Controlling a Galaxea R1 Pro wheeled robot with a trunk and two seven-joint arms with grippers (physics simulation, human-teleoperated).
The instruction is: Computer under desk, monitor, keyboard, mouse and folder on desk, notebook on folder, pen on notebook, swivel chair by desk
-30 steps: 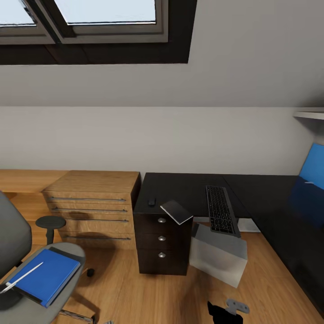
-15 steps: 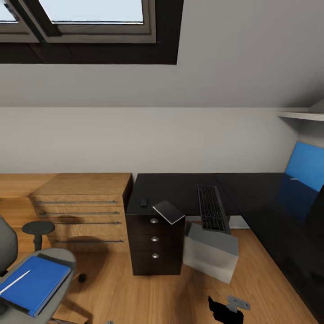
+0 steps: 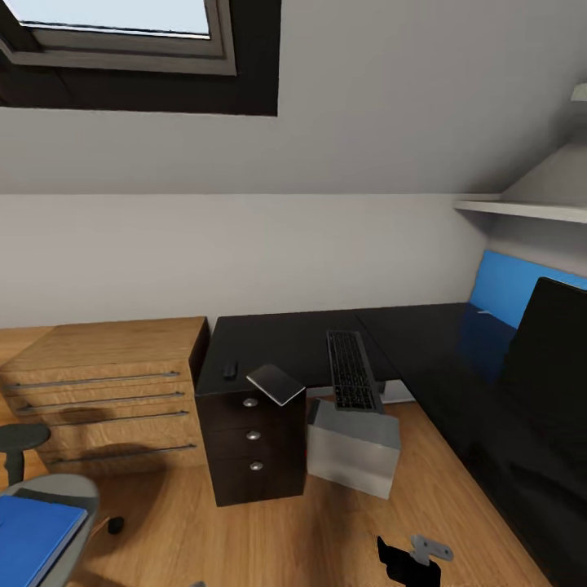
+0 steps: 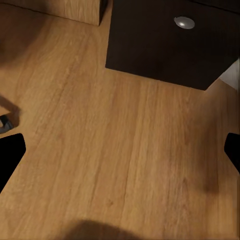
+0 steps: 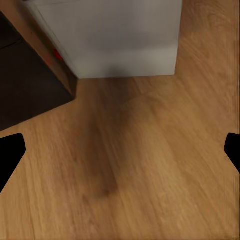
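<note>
Hanging over floor | both fingers spread, empty | computer ahead of right

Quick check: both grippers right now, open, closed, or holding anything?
Left gripper: open, holding nothing, over bare wood floor.
Right gripper: open, holding nothing, near the computer.

The room is seen from head height, looking forward and down at a corner where the black surface meets the white wall, from some way back; the drawer unit and the grey computer are framed near the middle. The left wrist view is aimed down at the wooden floor from close by, with the drawer unit's foot taken in. The right wrist view is likewise pointed down at the floor, close to the computer. Floor, drawer unit and computer are shared with the head view.
</note>
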